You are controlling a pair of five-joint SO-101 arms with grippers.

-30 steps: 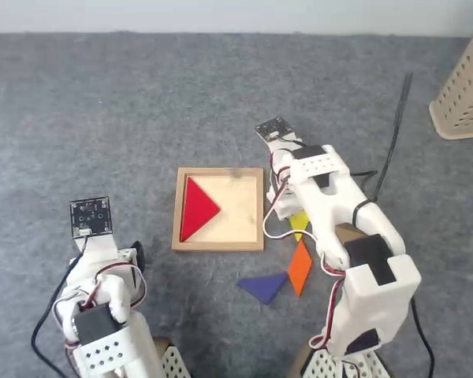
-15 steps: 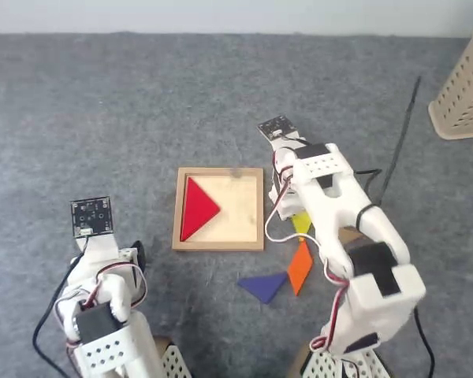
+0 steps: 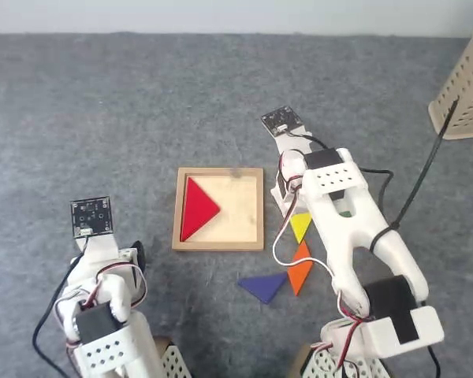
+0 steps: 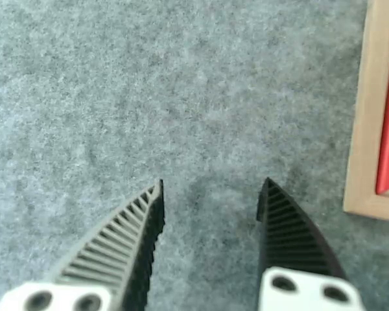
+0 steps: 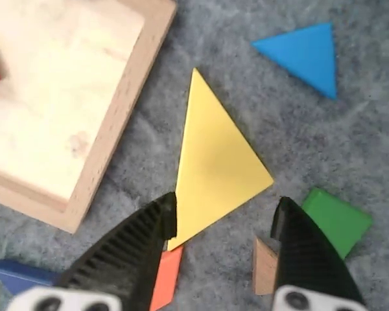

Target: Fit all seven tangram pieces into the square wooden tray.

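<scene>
One of seven done: the red triangle lies flat in the tray, on its 9 o'clock side, and the rest of the floor is bare wood. Six are left, all on the grey mat in a cluster around 4 o'clock of the tray. These are the yellow triangle just beside the rim, orange piece, dark blue piece, light blue triangle, green piece and tan piece. My right gripper hangs over the yellow's near corner, jaws apart and holding nothing. My left gripper sits at 8 o'clock of the tray over bare mat, jaws apart too. Snags, as I judge it: orange is just beside yellow's corner, tan is tight against green (poor finger room), and the pieces lie thin and flat on the mat. A basket stands well off at 2 o'clock, not in the way.
</scene>
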